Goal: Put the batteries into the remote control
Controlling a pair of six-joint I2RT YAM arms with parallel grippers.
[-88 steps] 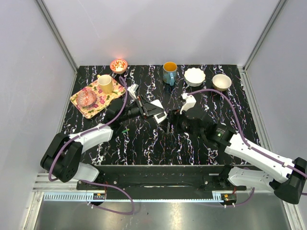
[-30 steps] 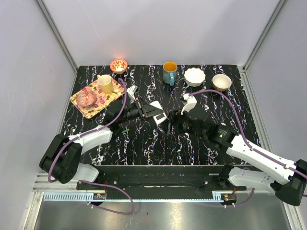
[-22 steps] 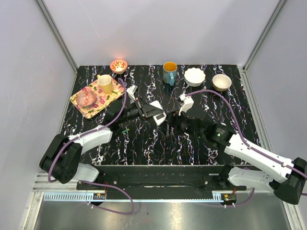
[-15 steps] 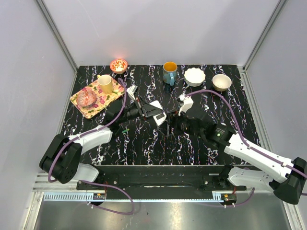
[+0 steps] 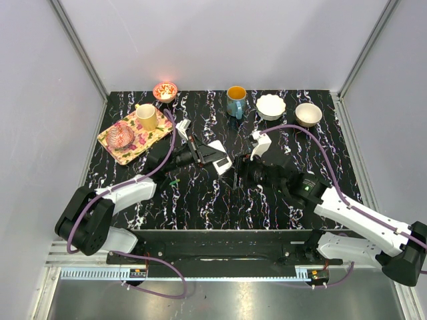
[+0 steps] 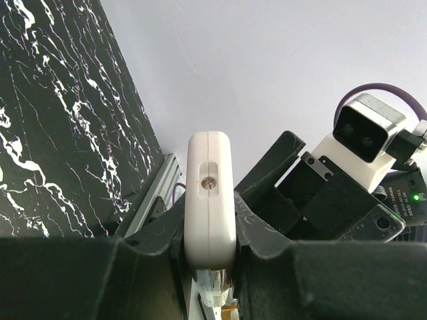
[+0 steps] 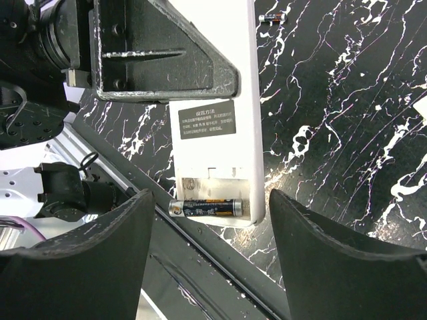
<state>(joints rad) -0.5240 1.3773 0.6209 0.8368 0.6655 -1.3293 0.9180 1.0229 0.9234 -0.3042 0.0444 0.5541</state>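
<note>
The left tool is clamped on the remote control, holding it off the table with its plain back and open compartment turned toward the right tool. The right tool's jaws stand wide and carry nothing. The seated battery lies crosswise in the end slot of the compartment, and the slot beside it looks bare. The loose battery rests on the table past the clamped end of the remote control.

The step in hand is probably the second cell. To do it well, the right tool should back straight off so it does not brush the seated battery. It should then take the loose battery across its middle, so both ends are free to meet the contacts. The battery likely goes in one end first against the spring, then gets pressed flat; I cannot read polarity marks here.

Room is tight. The two tools sit close together, and a left finger covers much of the remote's back, so only the compartment end is free. That end hangs toward the near table edge, so a dropped cell could roll off. The tray and white bowl are well apart
</note>
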